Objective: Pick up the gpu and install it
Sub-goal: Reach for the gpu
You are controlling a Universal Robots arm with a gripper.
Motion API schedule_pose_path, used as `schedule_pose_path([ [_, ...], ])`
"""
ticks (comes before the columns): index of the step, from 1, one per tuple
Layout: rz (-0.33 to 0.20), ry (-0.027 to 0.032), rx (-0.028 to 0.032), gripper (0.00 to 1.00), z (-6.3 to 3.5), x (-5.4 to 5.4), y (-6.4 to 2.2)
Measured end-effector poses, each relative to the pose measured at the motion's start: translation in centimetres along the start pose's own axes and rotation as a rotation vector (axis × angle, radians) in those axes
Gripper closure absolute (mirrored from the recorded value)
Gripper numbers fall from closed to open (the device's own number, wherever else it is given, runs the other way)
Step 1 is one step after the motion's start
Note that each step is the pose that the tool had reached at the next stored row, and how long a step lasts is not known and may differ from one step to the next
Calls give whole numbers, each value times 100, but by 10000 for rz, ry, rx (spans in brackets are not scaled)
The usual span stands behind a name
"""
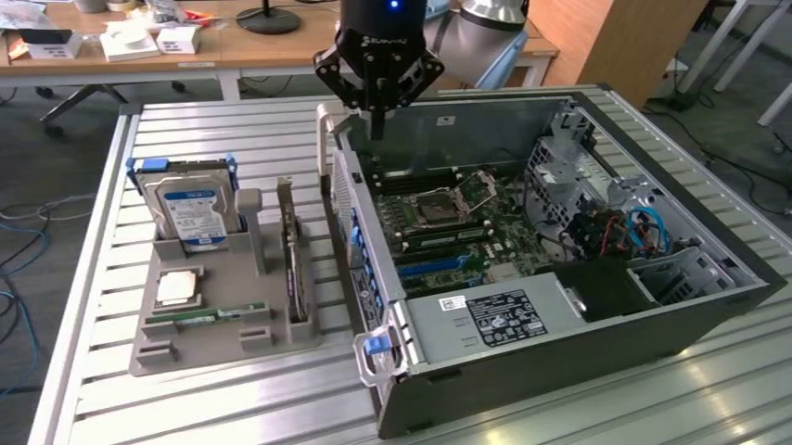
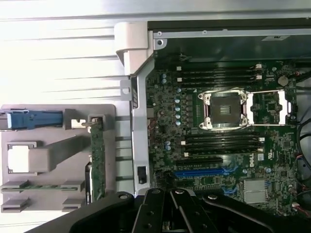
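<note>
You have your gripper (image 1: 377,125) fully closed and holding nothing above the open computer case (image 1: 557,366), while the gpu (image 1: 289,255) stands on edge in the grey holder (image 1: 198,350) just beside it.

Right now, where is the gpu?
Exterior view's left: the thin dark gpu card stands on edge in the grey plastic tray, between the blue-labelled silver hard drive and the open black computer case.

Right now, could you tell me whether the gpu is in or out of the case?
Out: the gpu stands on edge in the grey tray beside the case.
</note>
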State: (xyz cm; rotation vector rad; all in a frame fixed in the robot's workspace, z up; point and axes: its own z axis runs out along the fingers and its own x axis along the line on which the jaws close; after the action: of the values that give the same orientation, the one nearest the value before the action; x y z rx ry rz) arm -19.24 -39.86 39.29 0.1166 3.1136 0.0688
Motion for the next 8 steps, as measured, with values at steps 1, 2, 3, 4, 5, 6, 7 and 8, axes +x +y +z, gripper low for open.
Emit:
schedule_pose_path([
  [1,1,1,0,89,-1,30,-2],
  [2,2,1,0,89,-2,60,-4],
  [3,2,0,0,89,-2,92,-6],
  [4,2,1,0,89,-3,121,-8],
  [5,2,0,0,89,-4,151,-10],
  [6,2,0,-1,89,-4,181,-12],
  [7,4,1,0,89,-5,212,-14],
  [8,5,0,0,89,-6,241,-16],
])
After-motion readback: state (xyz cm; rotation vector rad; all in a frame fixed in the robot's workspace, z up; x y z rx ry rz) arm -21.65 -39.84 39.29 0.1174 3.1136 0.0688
